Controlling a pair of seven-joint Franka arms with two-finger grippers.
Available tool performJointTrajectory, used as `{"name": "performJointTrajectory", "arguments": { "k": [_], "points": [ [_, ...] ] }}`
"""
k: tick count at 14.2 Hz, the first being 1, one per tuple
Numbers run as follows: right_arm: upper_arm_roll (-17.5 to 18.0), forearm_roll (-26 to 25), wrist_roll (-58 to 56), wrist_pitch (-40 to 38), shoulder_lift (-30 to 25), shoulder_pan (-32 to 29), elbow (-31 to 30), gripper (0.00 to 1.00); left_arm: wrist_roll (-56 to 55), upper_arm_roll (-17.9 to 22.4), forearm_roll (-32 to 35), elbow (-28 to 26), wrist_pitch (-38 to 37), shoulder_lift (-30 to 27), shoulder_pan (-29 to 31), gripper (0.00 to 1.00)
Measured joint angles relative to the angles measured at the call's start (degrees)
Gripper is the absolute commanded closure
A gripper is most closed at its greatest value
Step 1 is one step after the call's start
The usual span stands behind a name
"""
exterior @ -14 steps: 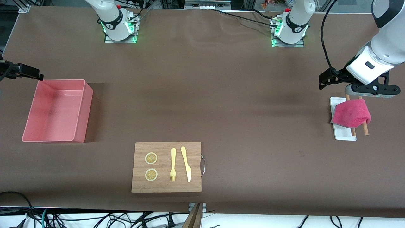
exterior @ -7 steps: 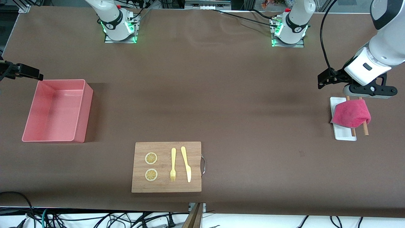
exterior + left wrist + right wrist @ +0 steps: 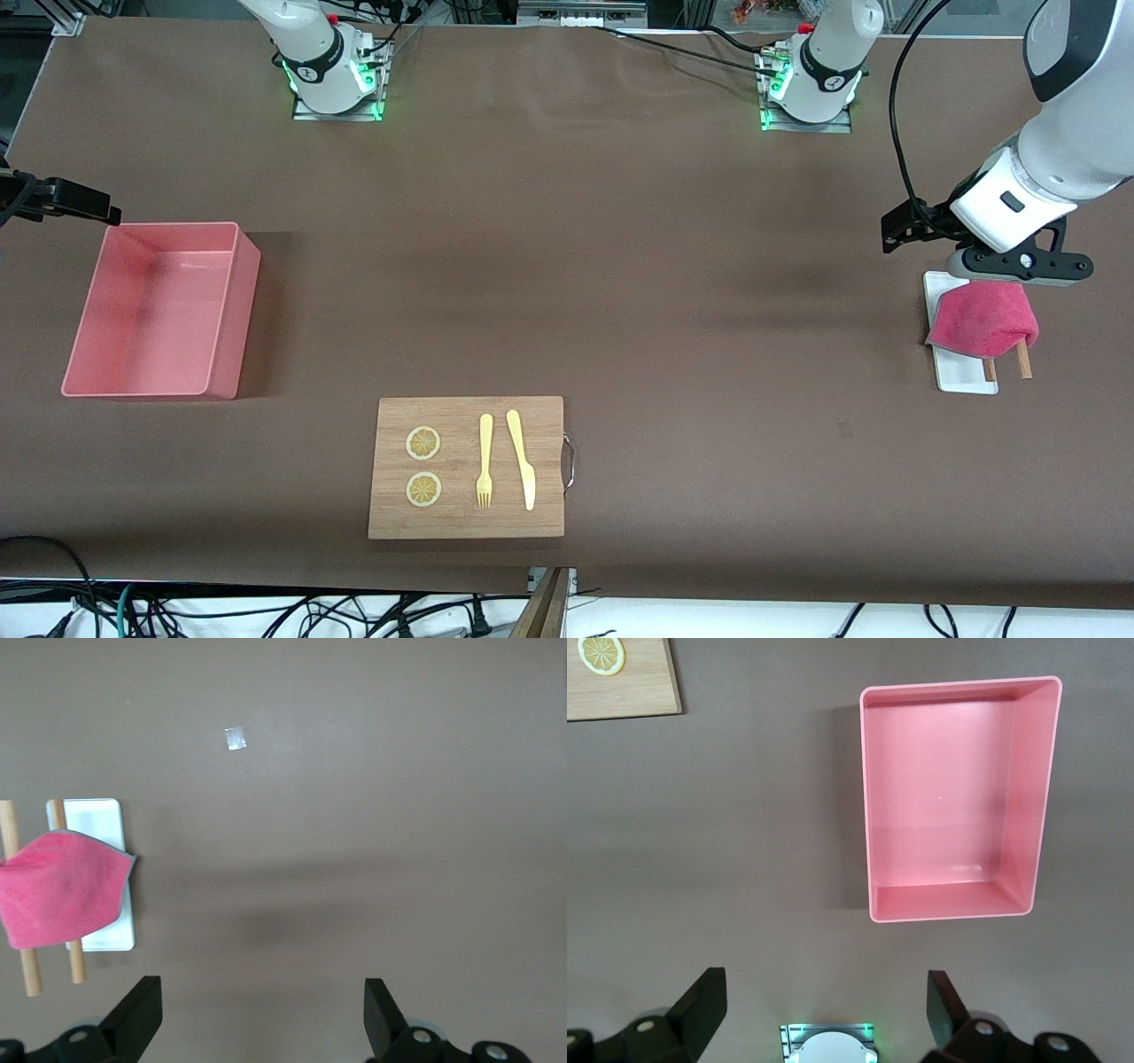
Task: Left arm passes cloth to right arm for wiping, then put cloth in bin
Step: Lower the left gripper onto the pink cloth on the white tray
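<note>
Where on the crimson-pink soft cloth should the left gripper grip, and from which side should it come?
From above, on the raised middle of the crimson-pink soft cloth. It is draped over two thin wooden sticks across a small white flat tray, so the fabric bulges upward. The open left gripper seems able to pinch that hump.

Counted on table: one pink cloth (image 3: 983, 321), one pink bin (image 3: 226, 306), one white tray (image 3: 961, 377), two wooden sticks (image 3: 1025, 361), one cutting board (image 3: 467, 527). On board: two lemon slices (image 3: 423, 443), one yellow fork (image 3: 485, 461), one yellow knife (image 3: 522, 458). Two arms noted, two grippers: left gripper (image 3: 263, 1023), right gripper (image 3: 826, 1014).
</note>
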Motion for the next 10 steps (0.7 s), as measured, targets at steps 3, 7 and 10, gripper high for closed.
{"name": "performJointTrajectory", "arguments": {
  "k": [3, 7, 10],
  "points": [
    [0.0, 0.0, 0.0, 0.0, 0.0, 0.0, 0.0, 0.00, 0.0, -0.1, 3.6, -0.1, -0.1, 1.1, -1.0, 0.00],
    [0.0, 0.0, 0.0, 0.0, 0.0, 0.0, 0.0, 0.00, -0.1, 0.3, 3.9, -0.2, -1.9, 2.4, -1.1, 0.00],
    [0.0, 0.0, 0.0, 0.0, 0.0, 0.0, 0.0, 0.00, -3.1, 1.2, 4.0, -0.2, -2.1, 3.1, -0.9, 0.01]
  ]
}}
